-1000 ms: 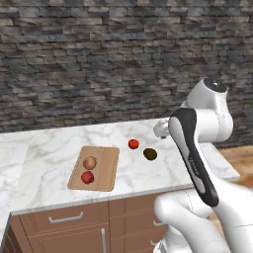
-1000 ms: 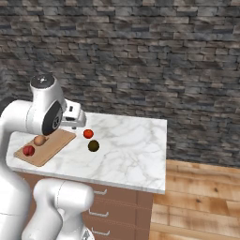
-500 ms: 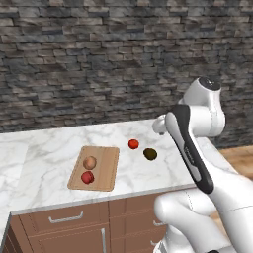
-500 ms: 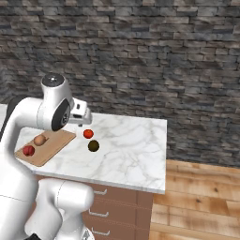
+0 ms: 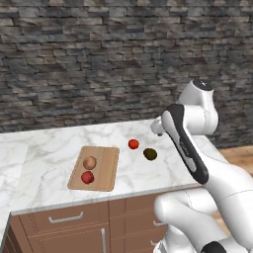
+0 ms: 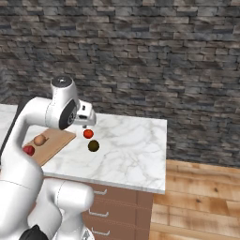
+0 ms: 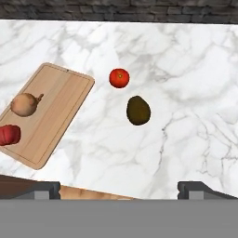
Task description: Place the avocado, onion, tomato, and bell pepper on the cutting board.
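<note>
The wooden cutting board (image 5: 105,170) (image 6: 57,138) (image 7: 52,111) lies on the marble counter. On it rest the tan onion (image 5: 89,162) (image 6: 40,139) (image 7: 24,104) and the crimson bell pepper (image 5: 87,177) (image 6: 29,150) (image 7: 9,135). To the board's right, on bare marble, sit the bright tomato (image 5: 133,144) (image 6: 88,133) (image 7: 119,78) and the dark avocado (image 5: 150,154) (image 6: 93,146) (image 7: 138,110), a little apart. My gripper (image 5: 157,127) (image 6: 86,123) (image 7: 119,188) hovers above the tomato and avocado, open and holding nothing.
A dark stone wall (image 5: 99,64) backs the marble counter (image 6: 131,150). The counter ends at its right edge (image 6: 165,154), with wooden floor (image 6: 201,201) beyond. Drawers (image 5: 69,222) run under the front edge.
The arm's upper links have swung forward and the hand has drifted slightly toward the tomato and avocado. None of the produce has moved.
</note>
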